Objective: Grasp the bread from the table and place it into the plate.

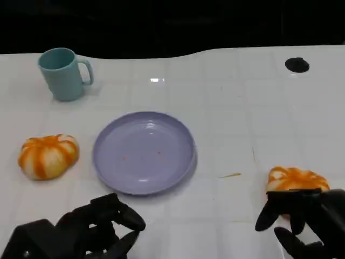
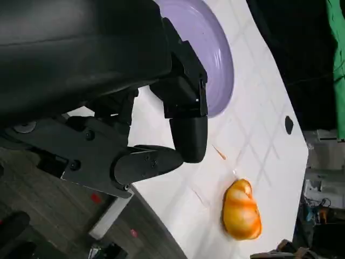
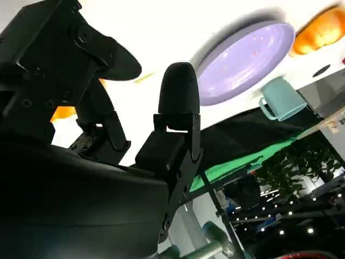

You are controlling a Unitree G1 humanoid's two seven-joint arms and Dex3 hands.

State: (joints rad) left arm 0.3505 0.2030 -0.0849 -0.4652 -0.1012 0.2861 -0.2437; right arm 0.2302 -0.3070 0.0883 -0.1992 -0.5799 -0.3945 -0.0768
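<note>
Where the right hand (image 1: 307, 218) enters at the lower right of the head view, its dark fingers cover the near edge of one bread (image 1: 296, 179); they do not grip it. A second bread (image 1: 48, 156) lies at the left of the frame, apart from the purple plate (image 1: 110, 167) at centre. At the lower left the left hand (image 1: 94, 229) hangs shut, holding nothing. A teal mug (image 1: 63, 74) stands upper left on the white worktop (image 1: 232, 108).
</note>
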